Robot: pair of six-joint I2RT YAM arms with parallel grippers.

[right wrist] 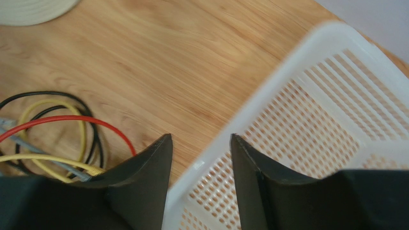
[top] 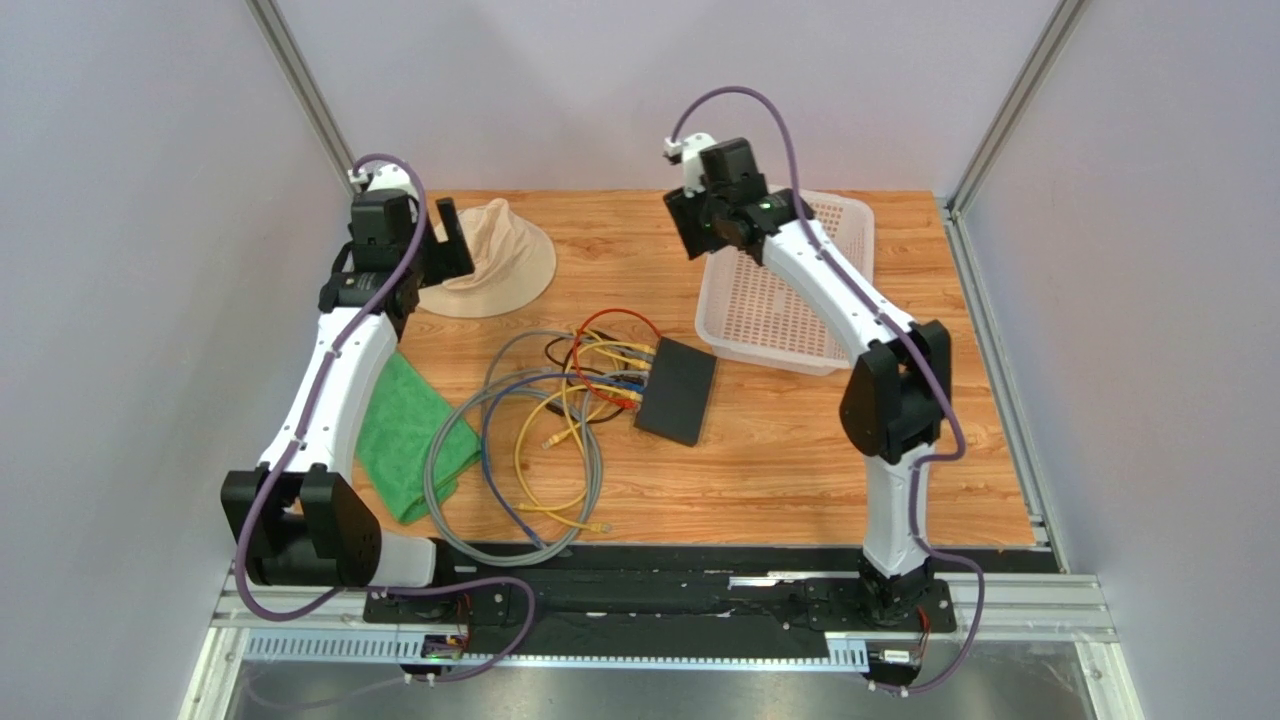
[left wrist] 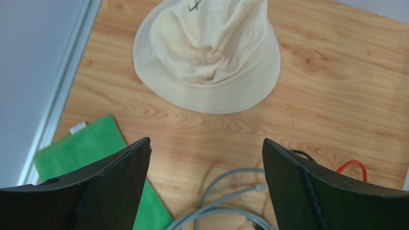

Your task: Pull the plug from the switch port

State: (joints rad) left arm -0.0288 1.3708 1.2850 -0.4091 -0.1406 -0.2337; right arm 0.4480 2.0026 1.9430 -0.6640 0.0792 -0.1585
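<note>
Matte black flat rectangular switch (top: pixel 676 390) sitting mid-table, coloured cables (top: pixel 579 375) entering its left-arm side | left gripper (left wrist: pixel 206 143) jaws gaping wide; right gripper (right wrist: pixel 200 139) jaws apart; both empty | risk: unbraced switch dragging along w/ plug (top: pixel 628 393)

Left arm (top: pixel 338 375), right arm (top: pixel 834 285): white link shells, black joint housings, purple-grey cable (top: pixel 736 90) looped along each, black base plates (top: pixel 887 600). Right wrist: small green light (top: pixel 765 200). Left gripper (left wrist: pixel 205 143) fingers (left wrist: pixel 115 191): matte black, wedge-shaped, rough-edged.
</note>
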